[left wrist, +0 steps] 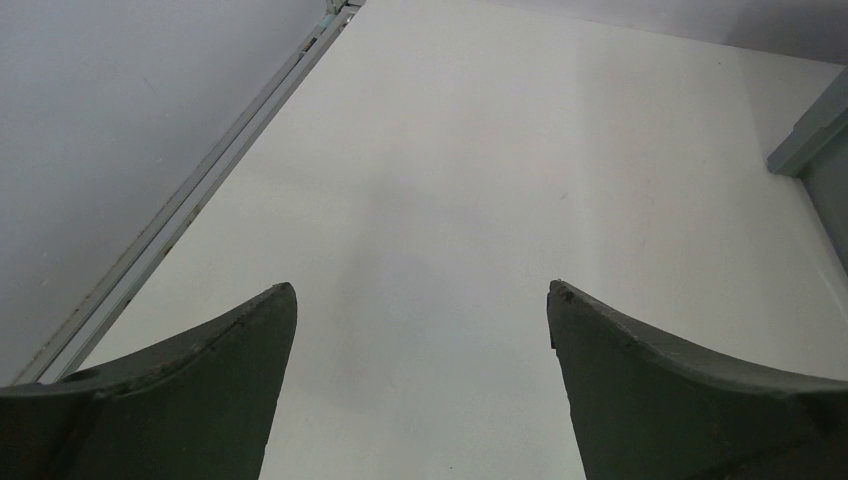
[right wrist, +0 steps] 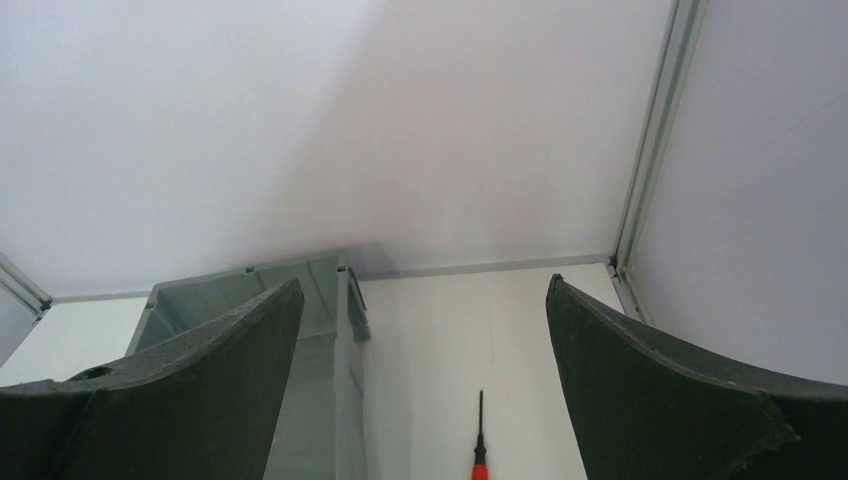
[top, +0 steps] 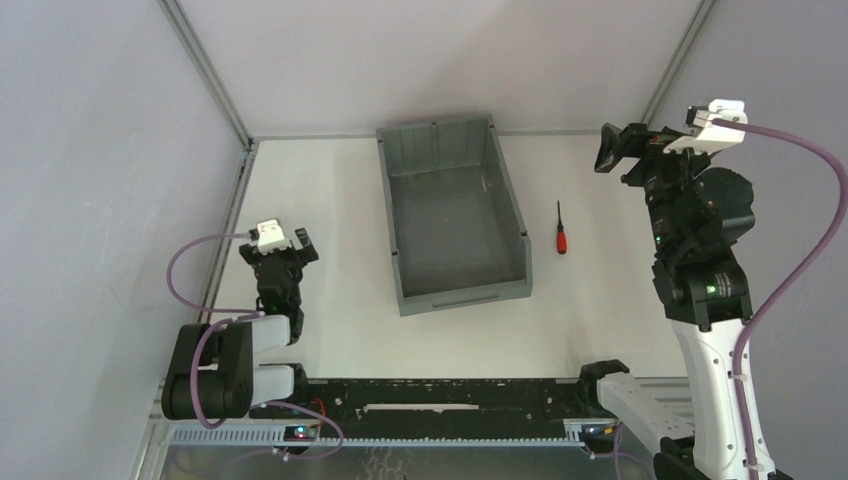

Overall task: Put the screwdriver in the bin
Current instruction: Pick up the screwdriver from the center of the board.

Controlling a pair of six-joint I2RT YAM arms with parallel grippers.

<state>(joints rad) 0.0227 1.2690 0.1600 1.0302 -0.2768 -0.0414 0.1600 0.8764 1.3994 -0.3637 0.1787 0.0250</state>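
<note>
Top view, right gripper point(top: 622, 148): raised high near the back right corner, fingers spread wide, holding nothing.
Top view, screwdriver point(top: 561, 231): flat on the table point(top: 330, 200), well below that gripper, offset toward the arm bases and toward the bin point(top: 399, 262); just beside the bin's right wall, not touching it.
Top view, left gripper point(top: 283, 252): low over the table left of the bin, well apart from the screwdriver.
Left wrist view, left gripper point(left wrist: 420, 300): fingers point(left wrist: 200, 390) spread wide, only bare table between them; a bin corner point(left wrist: 812, 135) sits at the far right.
Right wrist view, right gripper point(right wrist: 420, 290): fingers point(right wrist: 690, 390) spread wide and empty.
Right wrist view, screwdriver point(right wrist: 480, 445): low in the gap between the fingers, red handle nearest, black shaft pointing away.
Right wrist view, bin point(right wrist: 215, 296): ahead, behind the left finger, left of the screwdriver.
</note>
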